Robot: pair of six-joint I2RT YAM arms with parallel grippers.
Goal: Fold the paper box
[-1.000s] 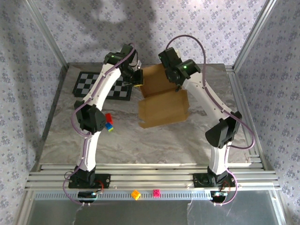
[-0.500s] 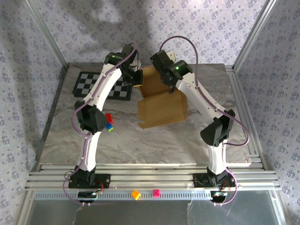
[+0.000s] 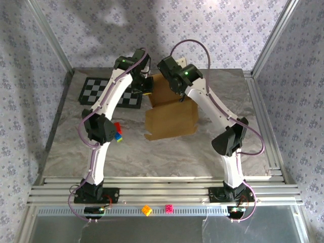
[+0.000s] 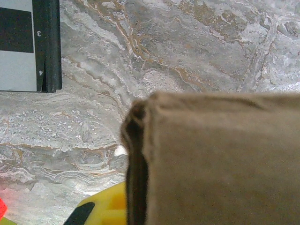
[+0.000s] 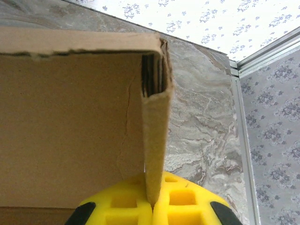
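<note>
Right pincer (image 3: 180, 96) and plain tan-brown cardboard mailer box (image 3: 169, 121) have shifted left. This pincer clamps the box's upright wall. Left pincer (image 3: 146, 89) sits at the opposite edge, box between both; left jaws nearly shut.

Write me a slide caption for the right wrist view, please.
Right gripper pinching an upright side wall of the paper box, with the marble table beyond.

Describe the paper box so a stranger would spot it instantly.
Look at the grey marbled table, toward its far middle, just right of the checkerboard mat. The paper box sits there: plain tan cardboard, unprinted, partly folded, far bigger than the small coloured blocks to its left.
</note>
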